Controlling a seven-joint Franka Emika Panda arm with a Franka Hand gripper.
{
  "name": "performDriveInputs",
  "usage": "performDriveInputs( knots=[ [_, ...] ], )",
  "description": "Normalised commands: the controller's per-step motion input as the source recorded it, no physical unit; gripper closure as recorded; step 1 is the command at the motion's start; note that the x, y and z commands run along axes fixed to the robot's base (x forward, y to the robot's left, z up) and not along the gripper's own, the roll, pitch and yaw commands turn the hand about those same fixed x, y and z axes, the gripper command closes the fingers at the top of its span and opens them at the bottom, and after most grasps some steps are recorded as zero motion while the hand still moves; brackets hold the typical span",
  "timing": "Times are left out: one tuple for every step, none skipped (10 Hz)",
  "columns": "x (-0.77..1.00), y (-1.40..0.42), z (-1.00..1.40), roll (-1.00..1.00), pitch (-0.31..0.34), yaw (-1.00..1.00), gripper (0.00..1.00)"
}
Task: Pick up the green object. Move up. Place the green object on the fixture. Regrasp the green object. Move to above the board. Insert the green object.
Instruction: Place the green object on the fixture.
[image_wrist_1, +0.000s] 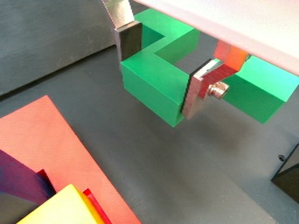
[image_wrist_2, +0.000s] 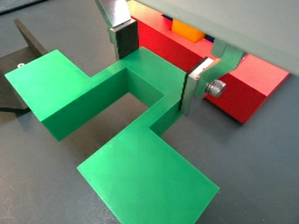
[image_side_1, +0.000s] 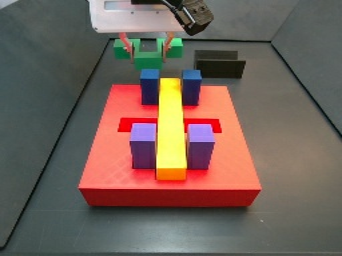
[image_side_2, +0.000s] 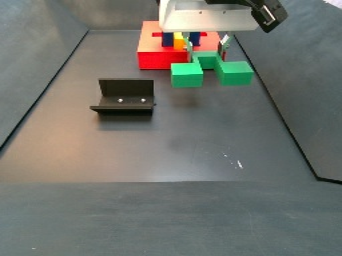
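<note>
Dark grey matte floor fills the enclosure, walled by low dark panels, and carries every object of the task but the green one. Reading a side view from left to right: the fixture (image_side_2: 123, 97), a small black bracket with an upright back and low walls, stands alone and empty, well apart from the rest. Next comes the green object (image_side_2: 211, 71), a blocky U-shaped piece of smooth bright plastic with square ends, held above the floor just beside the board (image_side_2: 158, 52). The board is a thick red slab with recessed slots; in a side view it bears two blue blocks (image_side_1: 170, 84) at the far end, two purple blocks (image_side_1: 171, 145) nearer the camera, and a long yellow bar (image_side_1: 170, 126) running between both pairs.

The end effector (image_wrist_1: 166, 72) is holding up the green object: in both wrist views its flat silver fingers (image_wrist_2: 200, 83) straddle the middle part of the piece across its full width, one plate on each outer side. The pads already press the plastic; the piece is clear of the floor.

Judged step: the first one, picking up the green object. The next move calls for keeping a firm, square pinch across the U's outer sides and staying clear of the board's edge while travelling across to the fixture.
</note>
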Motion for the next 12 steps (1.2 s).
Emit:
performDriveInputs(
  knots=[
    [0.32,0.0,0.48,-0.1,0.0,-0.06,1.0],
    [0.55,0.08,0.94,-0.28,0.0,-0.13,1.0],
    [0.73,0.13,1.0,-0.36,0.0,-0.09,1.0],
    [0.68,0.16,0.85,-0.58,-0.14,-0.11,1.0],
    [0.62,0.23,0.65,-0.75,-0.383,-0.18,1.0],
    [0.61,0.23,0.57,-0.77,-0.443,-0.17,1.0],
    [0.61,0.23,0.5,-0.83,-0.471,-0.21,1.0],
    [0.65,0.24,0.48,-0.81,-0.474,-0.21,1.0],
    [0.76,0.21,0.47,-0.7,-0.411,-0.22,1.0],
    [0.88,0.16,0.46,-0.5,-0.254,-0.18,1.0],
    [0.97,0.14,0.48,-0.37,-0.089,-0.15,1.0],
    [1.0,0.15,0.46,-0.3,0.0,-0.11,1.0]
  ],
)
